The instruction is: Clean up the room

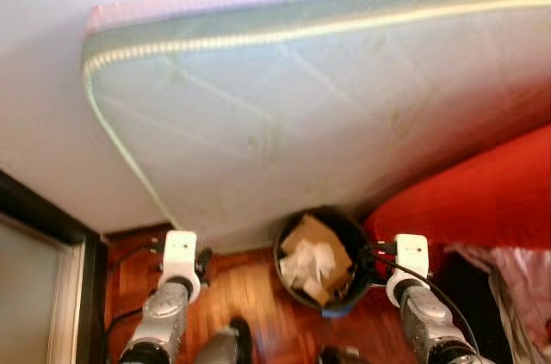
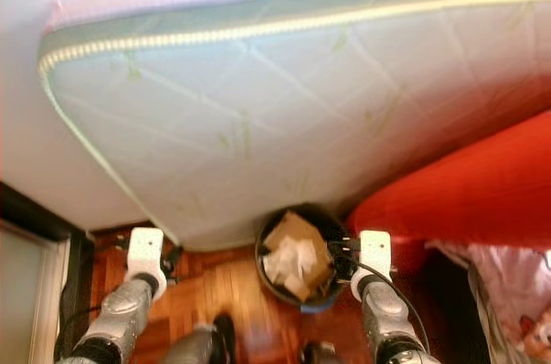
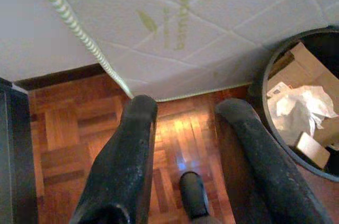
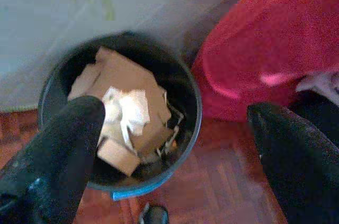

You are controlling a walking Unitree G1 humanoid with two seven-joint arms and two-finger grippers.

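Note:
A round black bin [image 1: 281, 254] stands on the parquet floor right in front of me, holding brown cardboard [image 4: 122, 73] and crumpled white paper [image 4: 128, 108]. My right gripper [image 4: 177, 115] hovers open just above the bin's right side, fingers spread wide with nothing between them. My left gripper [image 3: 185, 110] is open too, empty, over bare floor to the left of the bin [image 3: 265, 83]. Both silver arms [image 1: 164, 312] reach forward from the bottom of the eye views.
A pale quilted mattress [image 1: 301, 114] leans against the wall just behind the bin. A red cloth mass [image 1: 482, 200] bulges at the right, with pink patterned fabric [image 1: 516, 269] below it. A dark door frame [image 1: 43, 209] is at the left. Parquet floor [image 3: 69, 128] lies open on the left.

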